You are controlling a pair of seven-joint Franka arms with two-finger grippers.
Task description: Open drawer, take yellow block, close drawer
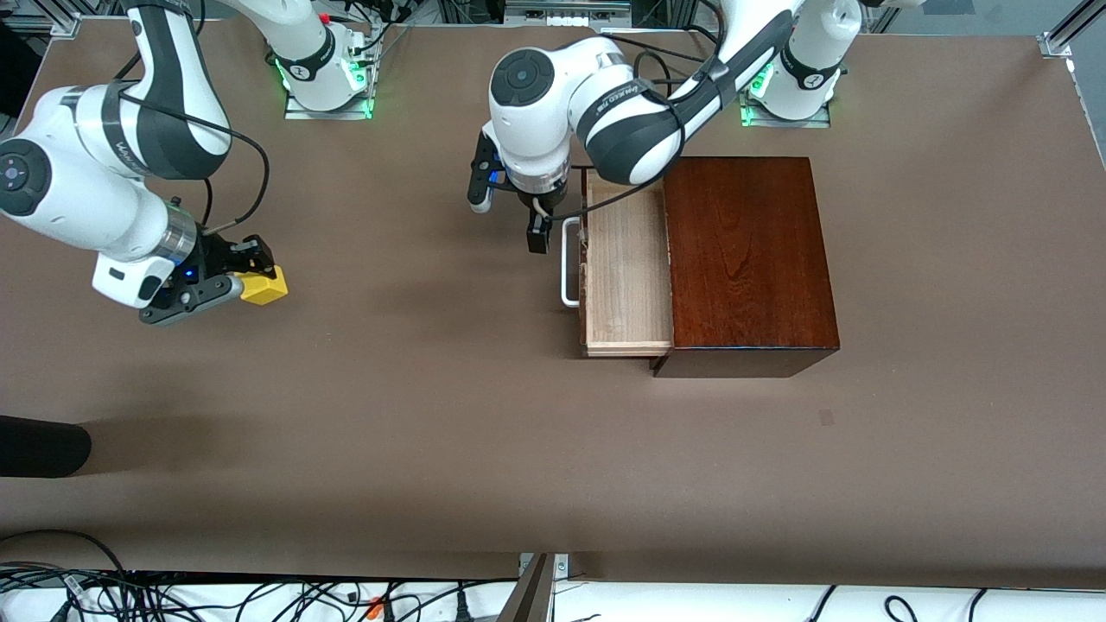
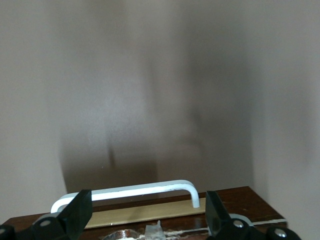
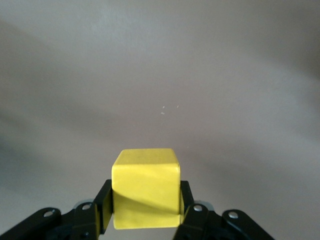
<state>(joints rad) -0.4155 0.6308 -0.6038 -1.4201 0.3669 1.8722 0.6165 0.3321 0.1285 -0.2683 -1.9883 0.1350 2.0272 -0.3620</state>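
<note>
Your right claw (image 1: 246,275) sits at the middle left of the front frame, over bare desk (image 1: 432,432) toward the right arm's end, and it pinches the one yellow block (image 1: 264,286) between its two fingers (image 3: 102,205); in the right wrist view the cube fills the lower centre, squeezed on two of its side faces, its top face lit and a shadow slanting across the face toward the camera. The cube has no long axis to speak of, and it sits slightly turned against the desk's edges. You have one drawer (image 1: 628,275), just right of centre in the front frame, pulled out of the single dark box (image 1: 748,259) toward the right arm's end; its long axis runs up and down the frame, and its front with the one white handle (image 1: 568,263) faces the right arm's end of the desk. No object can be made out on the visible part of the pale tray floor. Your left claw (image 1: 518,223) hangs over the desk just beside the upper end of that handle, fingers spread wide apart with nothing between them; in the left wrist view the handle (image 2: 127,192) lies along the bottom edge, between the two fingertips (image 2: 77,212), apart from them.
</note>
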